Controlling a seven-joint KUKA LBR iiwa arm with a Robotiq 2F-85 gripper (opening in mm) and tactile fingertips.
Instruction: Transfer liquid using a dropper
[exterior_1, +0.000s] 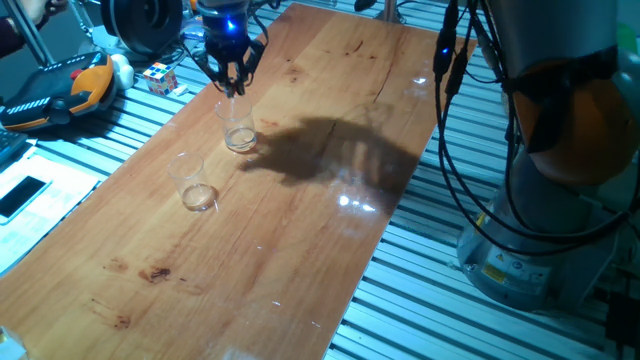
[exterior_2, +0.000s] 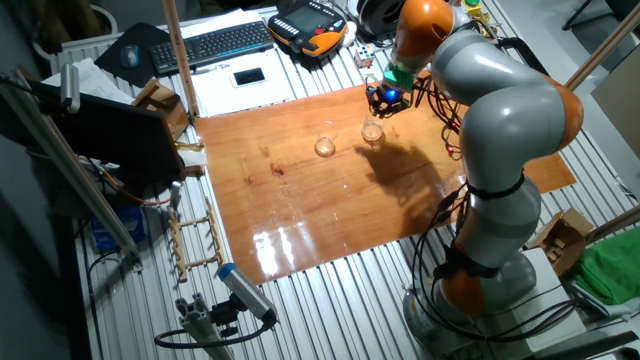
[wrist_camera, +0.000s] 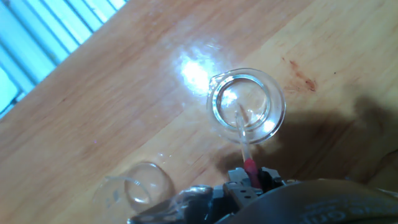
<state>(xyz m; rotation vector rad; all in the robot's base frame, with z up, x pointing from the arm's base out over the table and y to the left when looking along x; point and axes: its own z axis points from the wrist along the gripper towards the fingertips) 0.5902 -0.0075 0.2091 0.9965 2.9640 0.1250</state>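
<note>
My gripper (exterior_1: 232, 72) hangs over the wooden table (exterior_1: 300, 250), directly above a small clear cup (exterior_1: 238, 130). It is shut on the dropper (wrist_camera: 244, 134), a thin clear pipette with a pink end at the fingers. The dropper points down into this cup (wrist_camera: 247, 106), and its tip is inside the rim. A second small clear cup (exterior_1: 195, 186) stands apart, nearer the table's left edge; it shows at the bottom left of the hand view (wrist_camera: 146, 183). In the other fixed view the gripper (exterior_2: 385, 98) is just behind the nearer cup (exterior_2: 372, 130), with the second cup (exterior_2: 325, 146) to its left.
A Rubik's cube (exterior_1: 160, 77), an orange and black pendant (exterior_1: 60, 90) and a phone (exterior_1: 22, 195) lie on the slatted bench beyond the table's left edge. The robot's base (exterior_1: 520, 250) and cables stand at the right. A keyboard (exterior_2: 215, 42) lies at the back.
</note>
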